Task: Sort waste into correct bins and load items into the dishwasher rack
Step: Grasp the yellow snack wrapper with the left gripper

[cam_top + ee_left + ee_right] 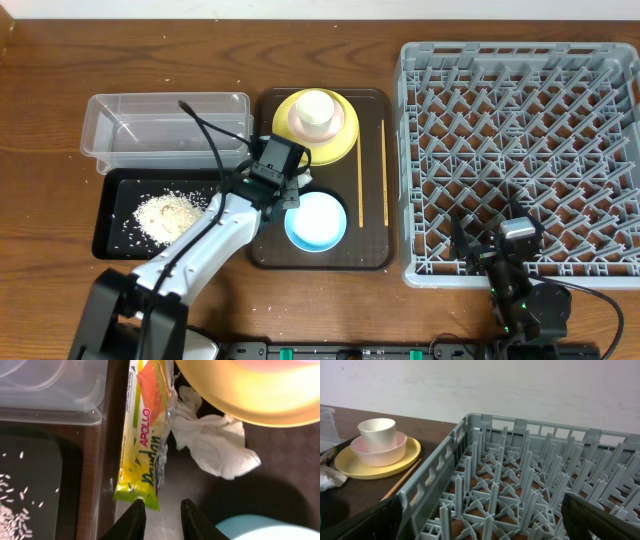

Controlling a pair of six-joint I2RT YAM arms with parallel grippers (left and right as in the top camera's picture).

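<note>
Left gripper: low over brown serving tray, fingers narrowly apart, nothing pinched; lined up on 6 o'clock end of snack wrapper, likely for end-on pinch. Wrapper flat along tray's 9 o'clock wall, so open end judged easier than wall side. Crumpled tissue at wrapper's 3 o'clock, partly under yellow plate rim. Rice in black tray; clear tub at its 12 o'clock, presumably wrapper's destination. Right gripper: spread wide, empty, parked at rack 6 o'clock edge, out of left arm's way.
</note>
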